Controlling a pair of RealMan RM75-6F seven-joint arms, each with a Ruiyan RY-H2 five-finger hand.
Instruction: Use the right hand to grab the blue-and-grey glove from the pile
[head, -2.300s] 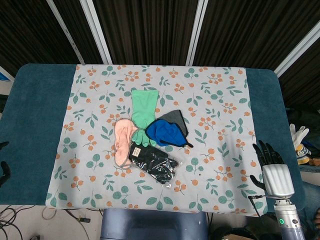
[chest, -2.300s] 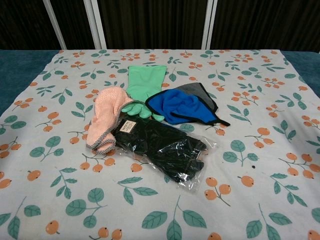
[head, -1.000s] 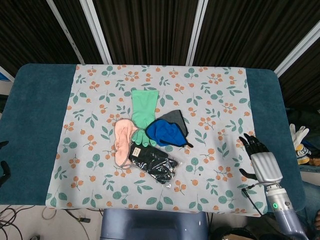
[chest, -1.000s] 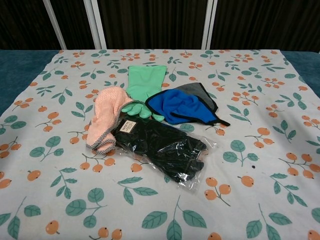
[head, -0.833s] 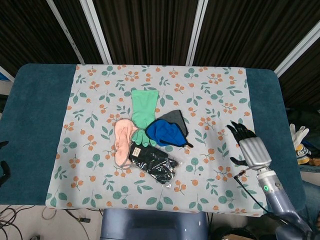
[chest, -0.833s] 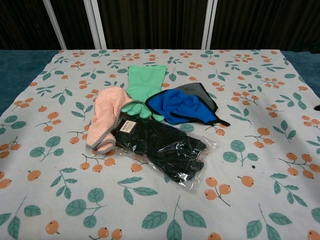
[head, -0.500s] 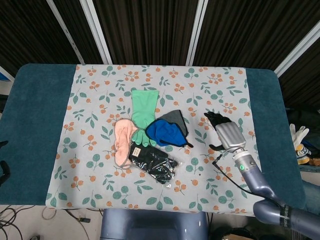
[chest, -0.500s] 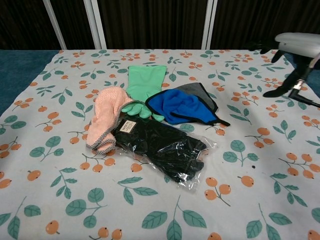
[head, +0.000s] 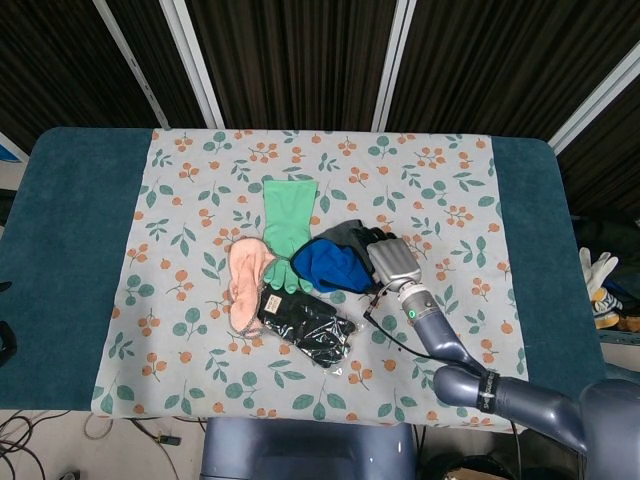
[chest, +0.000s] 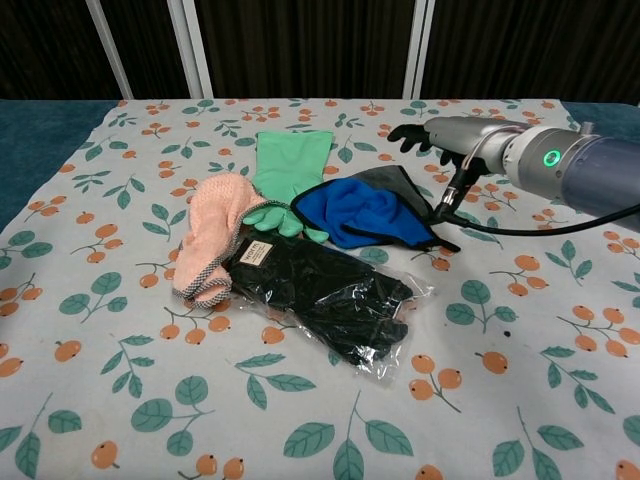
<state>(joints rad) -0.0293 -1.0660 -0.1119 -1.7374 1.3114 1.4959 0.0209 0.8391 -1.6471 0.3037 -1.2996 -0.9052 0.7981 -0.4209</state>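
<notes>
The blue-and-grey glove (head: 335, 262) (chest: 365, 212) lies on the right side of the pile, its grey cuff toward the back. My right hand (head: 392, 258) (chest: 440, 135) hovers just over the glove's right, grey end. Its fingers (chest: 405, 132) are spread and hold nothing. The forearm reaches in from the lower right. Of my left hand only a dark sliver (head: 3, 345) shows at the left edge of the head view, and its state is unreadable.
A green rubber glove (head: 288, 225) (chest: 285, 172), a pink knit glove (head: 245, 270) (chest: 212, 235) and black gloves in a plastic bag (head: 308, 326) (chest: 330, 292) overlap beside the target. All lie on a floral cloth (head: 440, 170) over a teal table (head: 70, 230).
My right hand has swept from the table's right front edge leftward and inward. It now hangs over the blue-and-grey glove's right end. The gloves have not moved.
</notes>
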